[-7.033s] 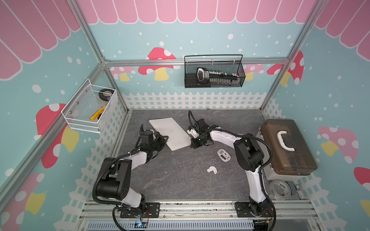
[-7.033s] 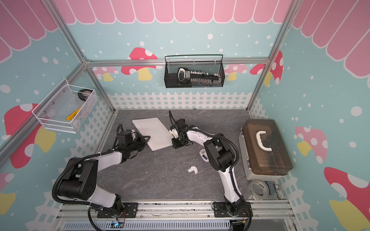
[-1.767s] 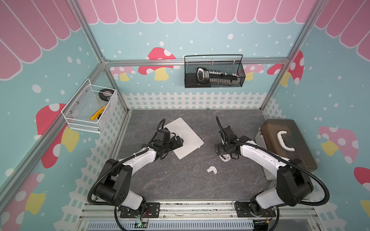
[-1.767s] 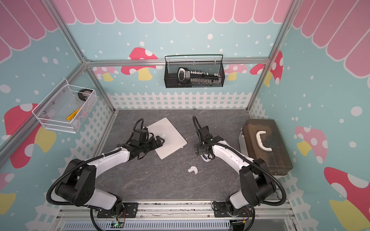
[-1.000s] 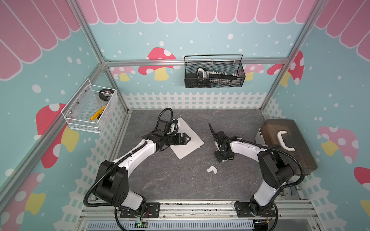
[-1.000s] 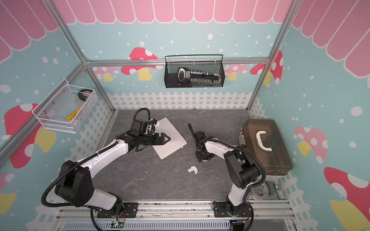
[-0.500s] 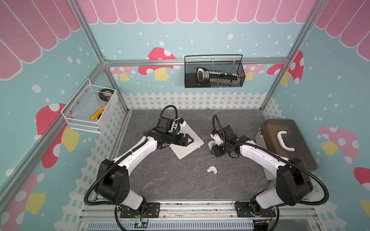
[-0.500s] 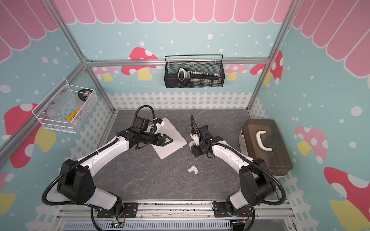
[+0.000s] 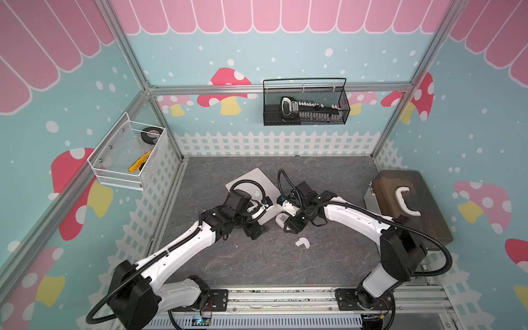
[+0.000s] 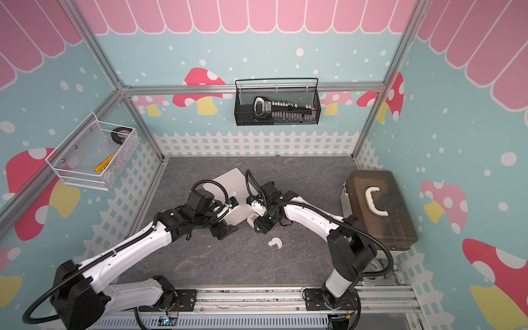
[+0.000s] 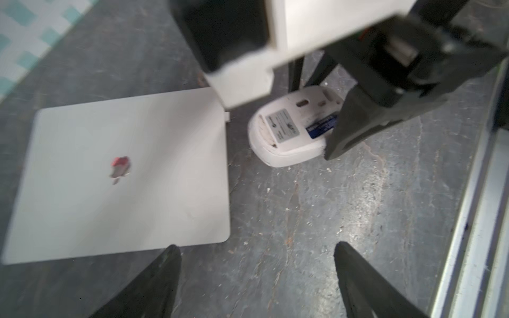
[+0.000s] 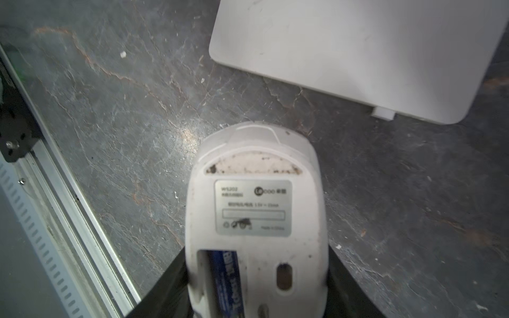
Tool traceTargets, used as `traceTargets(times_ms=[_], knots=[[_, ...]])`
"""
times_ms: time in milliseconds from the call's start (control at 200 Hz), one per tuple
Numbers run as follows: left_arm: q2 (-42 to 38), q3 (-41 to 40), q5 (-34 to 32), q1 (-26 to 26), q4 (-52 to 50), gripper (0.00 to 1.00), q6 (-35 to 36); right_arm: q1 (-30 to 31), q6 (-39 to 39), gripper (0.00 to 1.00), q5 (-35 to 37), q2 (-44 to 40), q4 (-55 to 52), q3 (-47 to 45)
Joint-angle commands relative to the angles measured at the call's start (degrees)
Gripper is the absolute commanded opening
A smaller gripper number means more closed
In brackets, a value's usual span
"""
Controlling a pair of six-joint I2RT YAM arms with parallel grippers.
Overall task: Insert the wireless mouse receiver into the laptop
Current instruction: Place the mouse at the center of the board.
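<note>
Gripping the white oval mouse [image 12: 256, 192] across its sides, the right gripper [image 12: 256, 275] is seen closed to a middling width, with the mouse turned belly-up and its label showing. The left gripper [image 11: 253, 254] is held wide apart and empty over bare table [image 11: 303, 206], just beside a corner of the laptop [image 11: 82, 165]. The wireless mouse receiver [image 12: 383, 113] is seen as a tiny white stub jutting from the laptop's edge near a rounded corner. It touches the edge and is apparently seated in a port; how deep it sits cannot be told. The insertion is therefore judged done or nearly done. What is called for next is judged to be a gentle press on the stub if it is not fully home, with the mouse kept clear of it. In both top views the closed laptop is found at the centre of the frame. The left arm [image 9: 183, 251] is stretched from the lower left of the frame up to the centre, gripper pointed down. The right arm [image 9: 357, 217] is bent at an elbow on the right, forearm laid leftward to the centre.
</note>
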Motion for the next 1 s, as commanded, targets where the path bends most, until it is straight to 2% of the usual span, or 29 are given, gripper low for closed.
traceTargets(times_ms=[0,40,90,140,275,365,575,650,680,855,996], knots=[[-7.34,-1.72,-10.86,-0.15,-1.10,0.91,1.04,1.88,-5.01,0.29,2.73,2.82,-3.45,3.48],[-9.97,-2.54,-12.04,0.00,-0.89,0.92,-1.51,2.85,-6.07,0.30,3.76,4.65,-4.20,4.97],[-12.77,-3.65,-14.16,0.09,-0.26,0.99,-3.41,3.85,-6.97,0.31,4.96,6.80,-5.24,6.57],[-14.92,-4.36,-16.03,0.19,0.42,0.99,-5.40,4.84,-7.72,0.32,6.11,8.79,-6.04,7.72],[-18.05,-5.51,-13.61,1.41,0.43,0.99,-7.47,7.14,-9.28,0.35,9.03,12.20,-6.99,9.37],[-18.09,-5.65,-10.00,1.83,-0.13,0.99,-6.67,8.25,-10.08,0.42,10.22,14.53,-7.04,10.24],[-15.26,-3.97,0.88,1.82,-2.70,0.90,-2.22,10.13,-10.81,0.50,12.78,17.72,-8.10,12.76],[-14.59,-4.08,4.03,1.66,-3.05,0.88,-0.43,10.11,-10.83,0.60,12.99,16.22,-7.86,12.31],[-14.45,-4.20,5.44,1.47,-3.32,0.87,3.24,10.15,-10.83,0.64,13.46,15.45,-7.77,11.85],[-15.20,-4.45,5.87,-1.11,-3.35,0.89,14.57,10.02,-11.25,0.78,13.77,7.59,-5.72,7.36],[-13.05,-1.46,4.82,-1.14,-5.22,0.90,20.14,8.77,-9.29,0.80,11.58,3.96,-4.43,5.09]])
